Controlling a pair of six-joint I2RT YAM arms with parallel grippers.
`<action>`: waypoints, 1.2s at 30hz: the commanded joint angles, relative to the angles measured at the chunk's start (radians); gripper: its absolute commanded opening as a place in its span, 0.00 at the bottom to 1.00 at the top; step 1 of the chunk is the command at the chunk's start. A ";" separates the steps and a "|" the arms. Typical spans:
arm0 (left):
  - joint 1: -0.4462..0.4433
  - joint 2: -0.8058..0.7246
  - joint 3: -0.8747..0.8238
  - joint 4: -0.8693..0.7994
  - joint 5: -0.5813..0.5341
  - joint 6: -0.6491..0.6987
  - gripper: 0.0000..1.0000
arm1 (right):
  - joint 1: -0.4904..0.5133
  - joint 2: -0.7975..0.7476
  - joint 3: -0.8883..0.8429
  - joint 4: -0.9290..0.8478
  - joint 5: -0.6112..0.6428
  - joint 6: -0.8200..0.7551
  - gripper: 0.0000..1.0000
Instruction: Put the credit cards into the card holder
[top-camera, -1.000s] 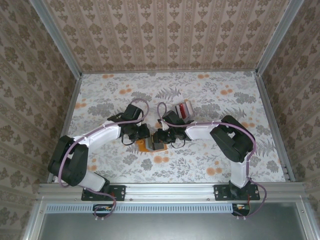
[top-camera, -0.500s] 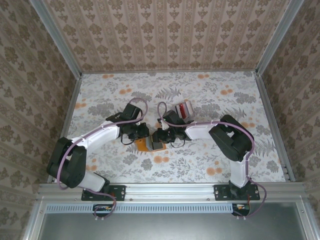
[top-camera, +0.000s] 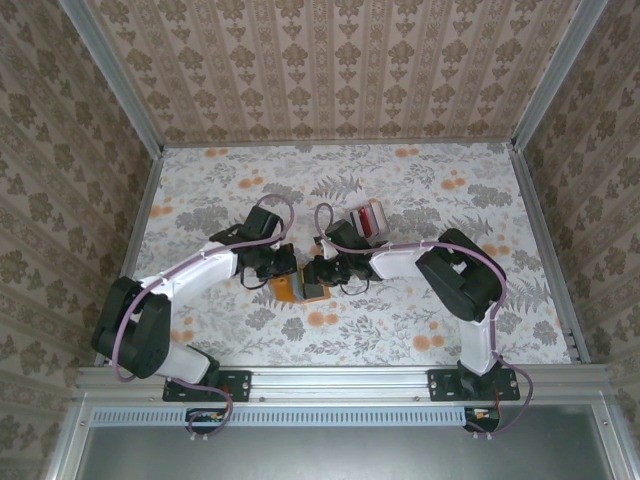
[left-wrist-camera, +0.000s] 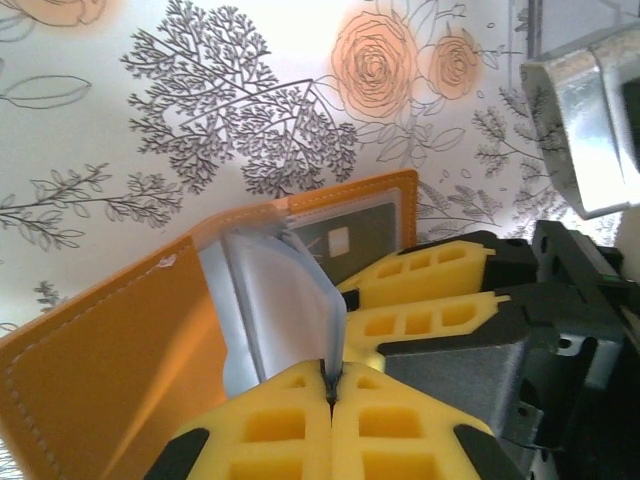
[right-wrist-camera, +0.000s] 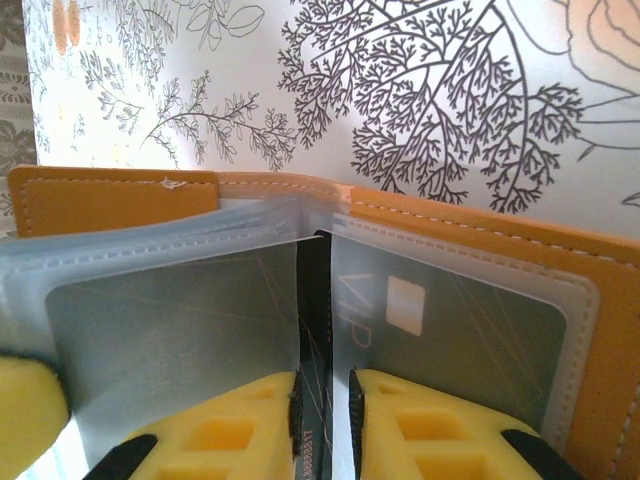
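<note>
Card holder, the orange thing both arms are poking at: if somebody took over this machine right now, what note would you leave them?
The left gripper is shut on a clear sleeve of the card holder, holding it lifted.
The right gripper is part open around a thin dark card, standing edge-on between the sleeves.
The holder lies open on the table between the arms. The credit cards sit stacked farther back, by the right arm.
Done: holder opened; a grey card shows inside a sleeve.
Left: seat the dark card, then fetch the stack.
</note>
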 joint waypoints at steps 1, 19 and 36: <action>0.010 -0.029 0.002 0.067 0.087 -0.050 0.02 | -0.007 0.051 -0.012 -0.049 0.012 0.004 0.23; 0.084 -0.027 -0.043 0.049 0.088 -0.022 0.00 | -0.059 -0.004 -0.097 0.111 -0.127 0.078 0.40; 0.084 -0.029 -0.022 0.004 0.069 -0.006 0.00 | 0.007 -0.059 -0.058 0.045 -0.160 -0.042 0.56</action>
